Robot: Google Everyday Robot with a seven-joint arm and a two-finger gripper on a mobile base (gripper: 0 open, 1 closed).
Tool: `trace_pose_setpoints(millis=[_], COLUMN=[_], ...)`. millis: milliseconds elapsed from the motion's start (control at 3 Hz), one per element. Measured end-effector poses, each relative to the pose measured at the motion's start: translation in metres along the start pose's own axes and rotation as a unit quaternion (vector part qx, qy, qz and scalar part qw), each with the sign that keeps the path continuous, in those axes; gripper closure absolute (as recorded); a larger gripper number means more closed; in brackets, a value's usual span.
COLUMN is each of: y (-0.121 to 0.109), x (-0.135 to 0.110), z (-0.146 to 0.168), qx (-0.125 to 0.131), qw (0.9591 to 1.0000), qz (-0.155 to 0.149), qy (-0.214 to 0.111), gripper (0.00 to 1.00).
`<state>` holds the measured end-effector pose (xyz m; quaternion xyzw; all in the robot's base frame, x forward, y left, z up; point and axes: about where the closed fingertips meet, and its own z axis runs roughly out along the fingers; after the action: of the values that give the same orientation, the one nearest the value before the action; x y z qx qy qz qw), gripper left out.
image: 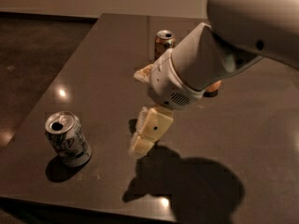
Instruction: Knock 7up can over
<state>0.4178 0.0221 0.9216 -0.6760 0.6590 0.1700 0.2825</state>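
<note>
One 7up can point(67, 139) looks light and slippery, so the spread, empty end effector point(141, 111) nearby should push near its top

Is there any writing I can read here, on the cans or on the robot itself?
7up can, front left: green markings, too blurred to read.
Brown can, at the back: label too blurred to read.
Gripper, over the middle of the table: no text.
Arm: no text.
Nothing legible anywhere.
</note>
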Motion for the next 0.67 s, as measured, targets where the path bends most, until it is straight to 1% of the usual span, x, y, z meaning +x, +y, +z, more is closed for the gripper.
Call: trace_pose_setpoints(millis=[333,667], y=[0.014,0.018], x=[-0.04,-0.068], z=[0.029,0.058], qx=[-0.016,-0.03], qw=[0.9989,0.9974], qz=[-0.027,-0.044], qy=[-0.033,-0.048], gripper=[0.0,0.0])
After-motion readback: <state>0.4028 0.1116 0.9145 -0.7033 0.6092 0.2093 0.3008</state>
